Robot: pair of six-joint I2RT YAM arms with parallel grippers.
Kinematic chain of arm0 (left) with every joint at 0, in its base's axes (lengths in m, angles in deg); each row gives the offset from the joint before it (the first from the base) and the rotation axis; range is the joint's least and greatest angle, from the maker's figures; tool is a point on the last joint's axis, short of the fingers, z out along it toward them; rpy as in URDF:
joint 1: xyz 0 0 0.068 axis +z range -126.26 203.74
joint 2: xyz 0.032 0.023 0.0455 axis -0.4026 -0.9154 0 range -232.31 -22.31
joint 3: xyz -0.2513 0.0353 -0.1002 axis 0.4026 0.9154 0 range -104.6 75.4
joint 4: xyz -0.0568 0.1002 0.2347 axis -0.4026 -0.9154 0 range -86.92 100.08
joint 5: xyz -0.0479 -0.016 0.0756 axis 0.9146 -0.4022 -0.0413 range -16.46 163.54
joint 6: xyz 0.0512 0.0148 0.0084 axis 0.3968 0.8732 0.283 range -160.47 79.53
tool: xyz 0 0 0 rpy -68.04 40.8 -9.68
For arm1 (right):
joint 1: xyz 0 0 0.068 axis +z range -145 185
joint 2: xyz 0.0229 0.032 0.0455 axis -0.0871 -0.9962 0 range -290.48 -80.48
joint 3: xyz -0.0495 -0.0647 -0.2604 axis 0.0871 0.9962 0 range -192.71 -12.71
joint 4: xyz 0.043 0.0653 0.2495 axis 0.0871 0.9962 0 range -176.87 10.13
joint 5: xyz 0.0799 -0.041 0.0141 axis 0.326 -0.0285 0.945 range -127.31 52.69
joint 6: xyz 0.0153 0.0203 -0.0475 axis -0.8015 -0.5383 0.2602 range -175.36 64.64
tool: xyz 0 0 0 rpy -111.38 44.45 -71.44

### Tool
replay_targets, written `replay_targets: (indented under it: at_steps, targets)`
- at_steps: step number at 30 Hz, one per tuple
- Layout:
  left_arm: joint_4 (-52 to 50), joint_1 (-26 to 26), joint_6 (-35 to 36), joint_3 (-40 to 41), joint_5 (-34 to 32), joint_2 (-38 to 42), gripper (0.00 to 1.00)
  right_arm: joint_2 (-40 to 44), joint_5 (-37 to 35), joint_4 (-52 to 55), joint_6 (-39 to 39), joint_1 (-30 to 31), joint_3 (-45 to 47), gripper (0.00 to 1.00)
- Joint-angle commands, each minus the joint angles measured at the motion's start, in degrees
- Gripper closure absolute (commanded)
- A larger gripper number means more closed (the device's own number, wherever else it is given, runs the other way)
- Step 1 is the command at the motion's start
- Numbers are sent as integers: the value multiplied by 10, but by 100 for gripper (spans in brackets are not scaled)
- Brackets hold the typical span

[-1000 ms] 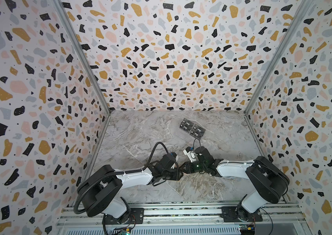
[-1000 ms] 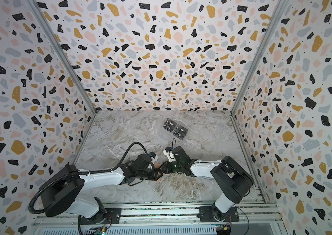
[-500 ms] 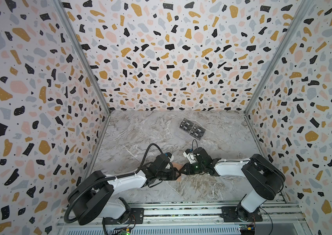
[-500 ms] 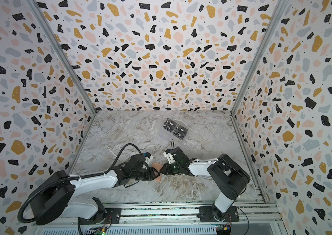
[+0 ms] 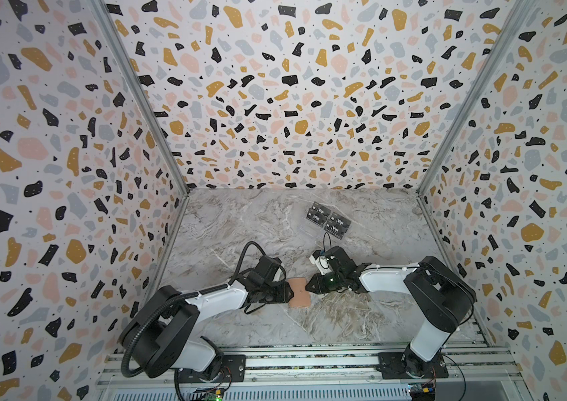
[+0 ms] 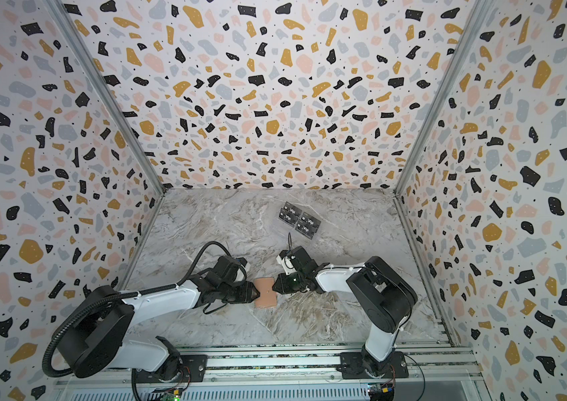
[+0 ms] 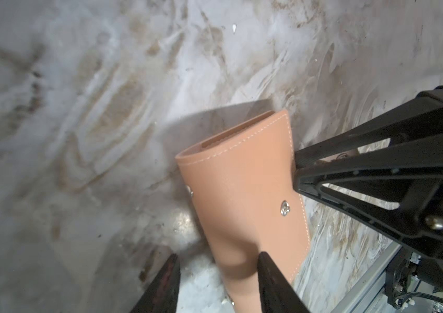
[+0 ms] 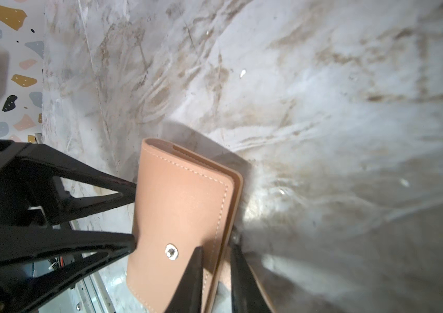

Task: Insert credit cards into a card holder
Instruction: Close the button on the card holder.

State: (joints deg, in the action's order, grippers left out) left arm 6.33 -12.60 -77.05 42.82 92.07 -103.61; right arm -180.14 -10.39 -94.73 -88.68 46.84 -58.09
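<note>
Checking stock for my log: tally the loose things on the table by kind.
black cards: 4
clear stand: 1
wallet: 1
total: 6

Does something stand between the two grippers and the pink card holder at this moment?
Nothing visible does. The left gripper and the right gripper are both at the card holder, one on each side, with its edges between their jaws.

Terrazzo-patterned walls (image 5: 275,86) — black, mustard, pink and grey flecks — enclose a grey marbled floor (image 5: 240,225) on three sides.
</note>
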Motion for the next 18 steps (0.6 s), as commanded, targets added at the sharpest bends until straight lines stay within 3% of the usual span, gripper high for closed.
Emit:
replay_targets:
  at_steps: [1,4,9,18]
  targets:
    - [41,7,1,17,29,-14,53,-15,-12,36,16,-2,-14,79]
    - [52,7,-12,22,29,-30,56,-17,-9,39,15,0,-18,79]
    - [10,7,-21,29,-25,-40,60,10,-10,56,19,1,-26,78]
    - [72,5,-69,58,20,-49,58,-10,6,68,28,2,-29,76]
